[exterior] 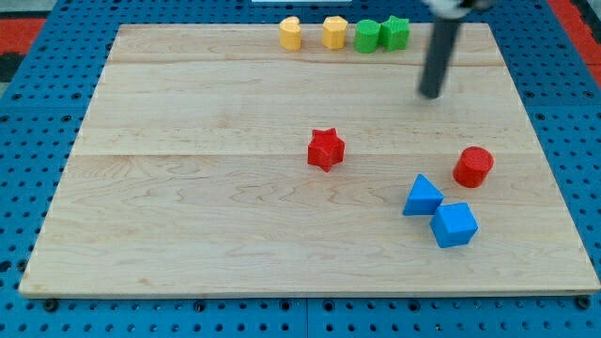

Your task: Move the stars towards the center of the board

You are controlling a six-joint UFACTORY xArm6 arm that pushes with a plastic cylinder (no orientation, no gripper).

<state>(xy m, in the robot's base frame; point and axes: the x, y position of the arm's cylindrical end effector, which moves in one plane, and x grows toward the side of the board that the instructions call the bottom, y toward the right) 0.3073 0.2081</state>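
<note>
A red star (326, 148) lies near the middle of the wooden board (188, 188). A green star (396, 33) sits at the view's top edge, touching a green block (367, 36) on its left. My tip (431, 94) is the lower end of a dark rod coming down from the view's top right. It stands below and right of the green star, and up and right of the red star, touching no block.
Two yellow blocks (291, 33) (334, 32) sit left of the green ones along the top edge. A red cylinder (473, 166), a blue triangular block (423, 195) and a blue cube (454, 224) lie at the view's lower right.
</note>
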